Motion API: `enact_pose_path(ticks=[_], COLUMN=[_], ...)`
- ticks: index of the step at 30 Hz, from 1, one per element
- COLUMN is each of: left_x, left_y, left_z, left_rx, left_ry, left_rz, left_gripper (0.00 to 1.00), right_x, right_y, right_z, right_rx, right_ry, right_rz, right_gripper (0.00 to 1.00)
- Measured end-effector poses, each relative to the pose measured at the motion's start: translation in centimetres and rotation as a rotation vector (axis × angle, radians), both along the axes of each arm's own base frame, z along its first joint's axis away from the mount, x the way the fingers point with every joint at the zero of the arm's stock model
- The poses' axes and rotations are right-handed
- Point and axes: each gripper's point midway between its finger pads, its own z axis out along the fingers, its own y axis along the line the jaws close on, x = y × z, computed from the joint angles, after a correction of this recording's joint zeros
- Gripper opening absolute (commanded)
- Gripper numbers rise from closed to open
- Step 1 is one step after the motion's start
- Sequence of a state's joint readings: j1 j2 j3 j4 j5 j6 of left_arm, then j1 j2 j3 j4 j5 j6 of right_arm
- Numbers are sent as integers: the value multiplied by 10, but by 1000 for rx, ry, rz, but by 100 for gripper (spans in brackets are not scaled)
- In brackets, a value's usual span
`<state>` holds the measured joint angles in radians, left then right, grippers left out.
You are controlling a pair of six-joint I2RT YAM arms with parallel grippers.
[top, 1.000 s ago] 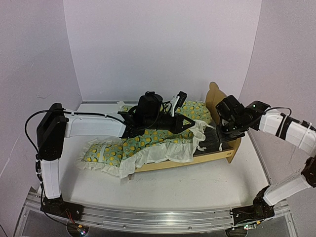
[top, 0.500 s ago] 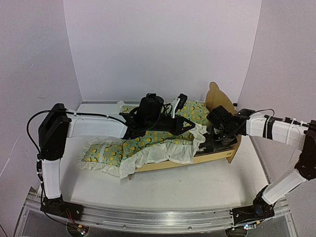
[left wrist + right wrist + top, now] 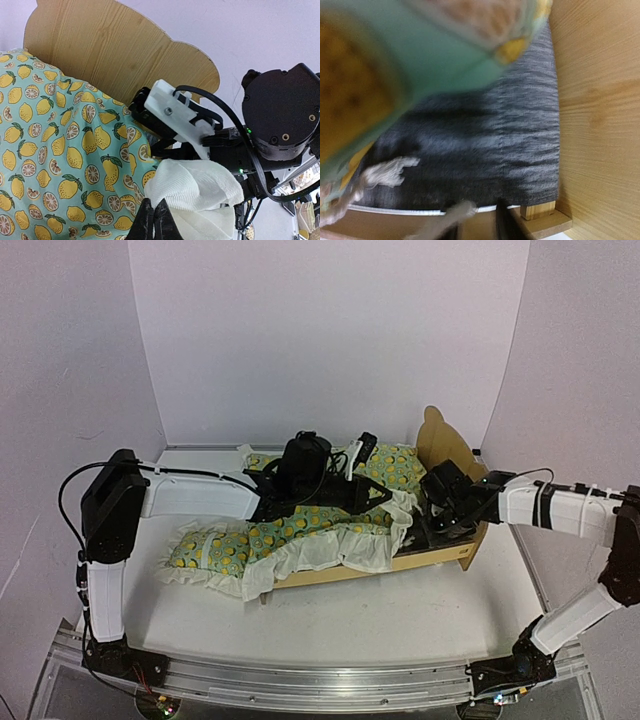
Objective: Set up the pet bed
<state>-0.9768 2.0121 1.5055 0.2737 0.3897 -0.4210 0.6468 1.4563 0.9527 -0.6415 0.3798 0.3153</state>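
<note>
The pet bed (image 3: pixel 430 558) stands at centre right, its bear-ear headboard (image 3: pixel 441 443) on the right. The lemon quilt (image 3: pixel 300 530) lies over it and hangs off the left end. The matching pillow (image 3: pixel 398 466) rests at the bed's left end. My left gripper (image 3: pixel 388 494) is shut on the quilt's white ruffle (image 3: pixel 200 187), its fingertips (image 3: pixel 150 222) pinched together. My right gripper (image 3: pixel 428 528) hovers low over the dark grey base panel (image 3: pixel 485 135) beside the headboard (image 3: pixel 600 100). Its jaws stand apart, and a pale blurred ruffle strand (image 3: pixel 457 212) lies between them.
Lavender walls close in the back and both sides. The frilled pillow lies on the table left of the bed. The right arm's wrist (image 3: pixel 280 115) is close in front of my left gripper. A blurred fold of quilt (image 3: pixel 395 60) hangs over the right wrist camera.
My right gripper has moved left and down from beside the headboard to just above the bed's grey base. My left gripper has stayed on the ruffle, barely moving.
</note>
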Motion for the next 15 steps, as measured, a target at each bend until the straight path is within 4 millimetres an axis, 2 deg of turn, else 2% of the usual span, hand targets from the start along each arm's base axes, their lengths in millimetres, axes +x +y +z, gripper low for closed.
enact_pose_path(ticks=[1,3,8,10,12,14,15], left_x=[2,4,8,8,8,8,8], left_y=[1,2,4,4,4,5,5], left_z=[0,0,0,0,0,0,0], left_rx=[0,-1,-1,-2,-2,-2,-2], left_ry=[0,1,6,7,7,8,8], left_rz=[3,8,15,15,15,15,16], left_gripper=[0,0,0,0,0,0,0], right_x=[-3,-13,-39,-45,-50,-52,-54], right_y=[1,4,26,39,49,60,64], right_z=[1,7,45,53,49,36,30], right_rx=[11,49,259,343,390,425,433], right_ry=[13,37,34,15,18,44,57], right_rz=[12,26,142,211,262,312,331], right_gripper=[46,48,46,45,39,29,28])
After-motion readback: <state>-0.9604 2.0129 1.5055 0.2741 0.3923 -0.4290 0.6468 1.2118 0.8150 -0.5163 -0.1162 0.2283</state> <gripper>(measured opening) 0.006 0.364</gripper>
